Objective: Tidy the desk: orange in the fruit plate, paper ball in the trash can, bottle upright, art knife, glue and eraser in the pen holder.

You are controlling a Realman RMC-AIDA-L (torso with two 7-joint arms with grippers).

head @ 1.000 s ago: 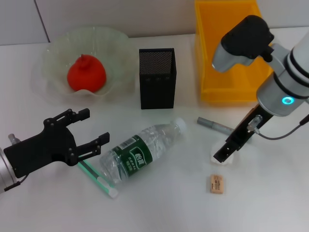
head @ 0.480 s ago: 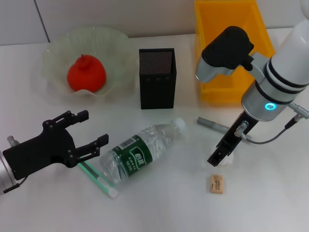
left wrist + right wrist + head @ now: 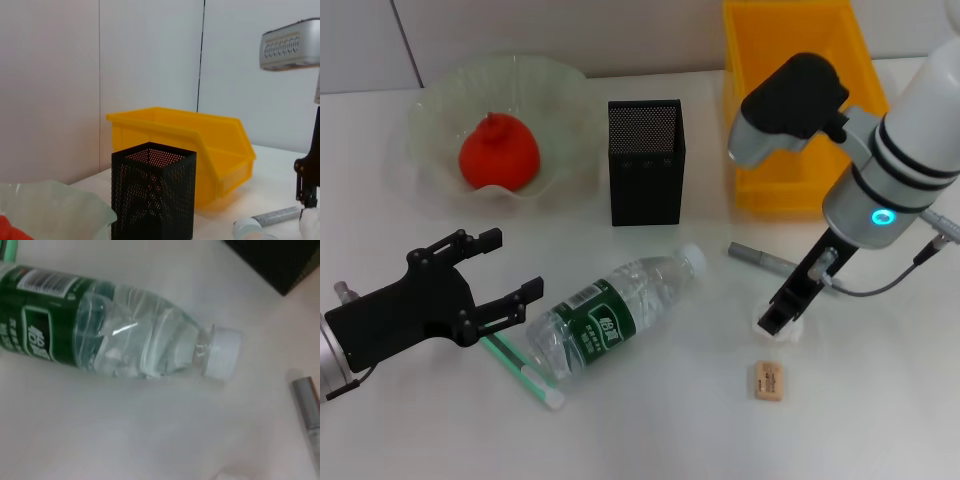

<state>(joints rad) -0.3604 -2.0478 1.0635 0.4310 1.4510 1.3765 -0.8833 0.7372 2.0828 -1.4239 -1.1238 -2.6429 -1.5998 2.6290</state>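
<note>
Hovering: right pincer (image 3: 778,322) over paper ball (image 3: 790,327) | closure unclear | left pincer (image 3: 505,272) apart

Glossy yellow plastic trash can (image 3: 800,110), matt black, seemingly metal-mesh pen holder (image 3: 646,162).

The white desk (image 3: 650,430) carries the fruit plate (image 3: 430,190), pen holder (image 3: 645,160), trash can (image 3: 790,100), toppled bottle (image 3: 610,315), eraser (image 3: 769,381), paper ball (image 3: 782,326), grey art knife (image 3: 765,260) and green glue stick (image 3: 520,370).

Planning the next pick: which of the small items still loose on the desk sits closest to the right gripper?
The paper ball, directly at the right gripper; the eraser and the grey tube lie farther off.
</note>
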